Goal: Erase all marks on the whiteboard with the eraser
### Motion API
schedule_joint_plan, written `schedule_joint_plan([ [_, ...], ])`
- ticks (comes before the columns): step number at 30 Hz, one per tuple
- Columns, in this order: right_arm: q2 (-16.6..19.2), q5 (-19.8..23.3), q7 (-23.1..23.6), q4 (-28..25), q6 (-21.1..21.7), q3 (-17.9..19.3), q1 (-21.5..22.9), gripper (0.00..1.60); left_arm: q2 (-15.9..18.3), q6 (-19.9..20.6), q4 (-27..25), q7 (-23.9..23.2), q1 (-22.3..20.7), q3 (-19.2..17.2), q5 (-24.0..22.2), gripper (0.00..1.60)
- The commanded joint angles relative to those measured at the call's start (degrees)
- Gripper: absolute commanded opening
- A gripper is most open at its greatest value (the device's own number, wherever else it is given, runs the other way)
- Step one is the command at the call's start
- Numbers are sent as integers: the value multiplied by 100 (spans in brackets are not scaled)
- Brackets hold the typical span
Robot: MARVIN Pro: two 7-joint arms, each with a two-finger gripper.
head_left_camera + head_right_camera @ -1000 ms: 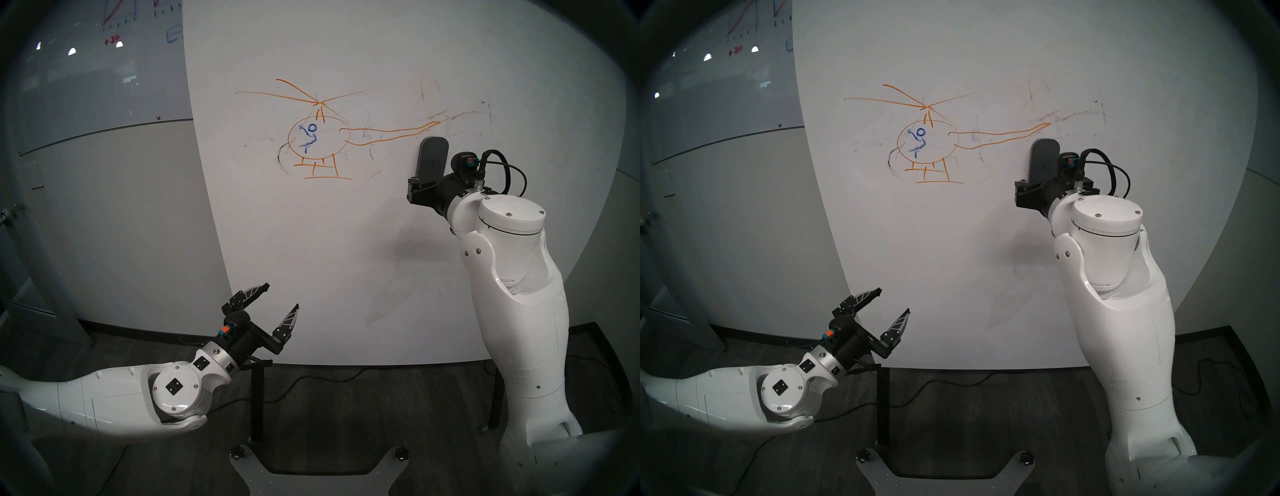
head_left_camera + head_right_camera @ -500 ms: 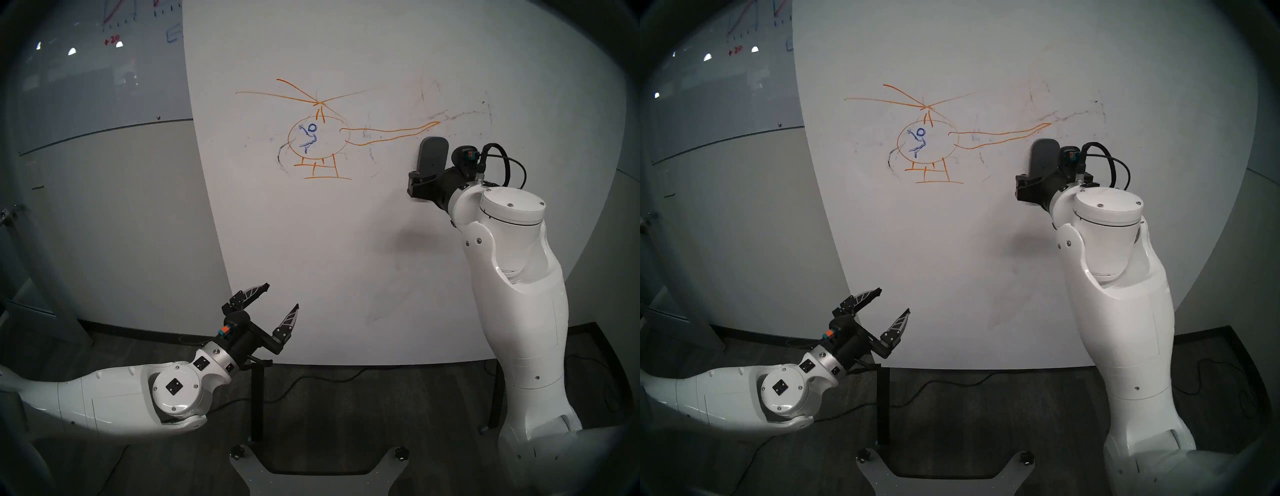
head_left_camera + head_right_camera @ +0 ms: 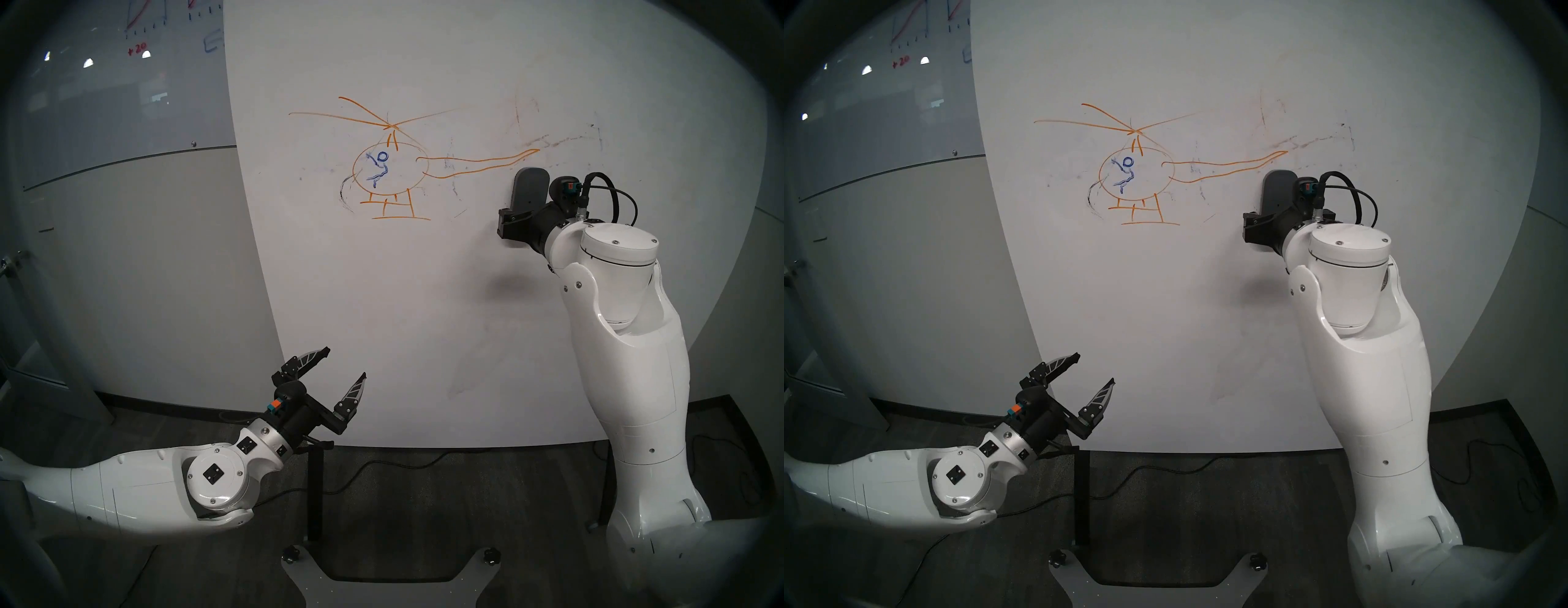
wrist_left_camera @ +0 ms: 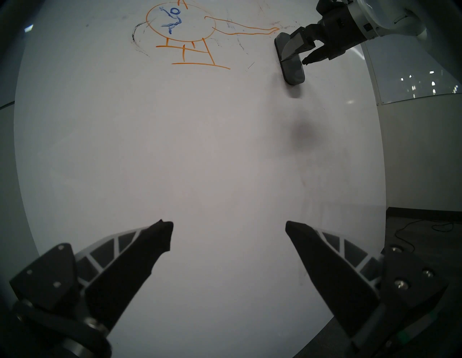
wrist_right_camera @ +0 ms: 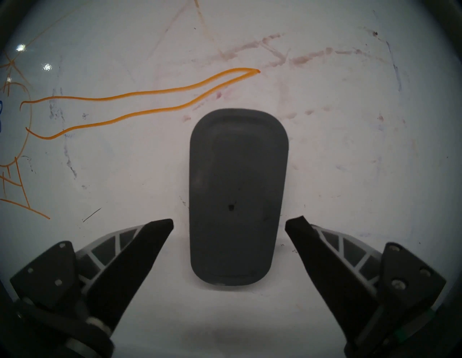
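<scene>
With its fingers spread wide either side of the dark grey oblong eraser (image 5: 237,197) stuck flat to the matte white whiteboard (image 3: 382,297) right of centre, the right tool (image 5: 229,221) held nothing, so closing off-centre risked dislodging it.

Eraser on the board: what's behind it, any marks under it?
The eraser sits against the whiteboard, just below the orange tail lines and reddish smudges. Whatever lies under its pad is covered, so marks there cannot be seen.
</scene>
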Motion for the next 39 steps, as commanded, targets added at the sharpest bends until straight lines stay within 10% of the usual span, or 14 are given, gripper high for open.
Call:
schedule_joint_plan([
  [1, -46, -30, -21, -36, -72, -8, 212, 160, 5, -23, -45, -1, -48, -46, -4, 160],
  [39, -209, -231, 3, -11, -76, -38, 244, 160, 7, -26, -45, 4, -61, -31, -7, 160],
])
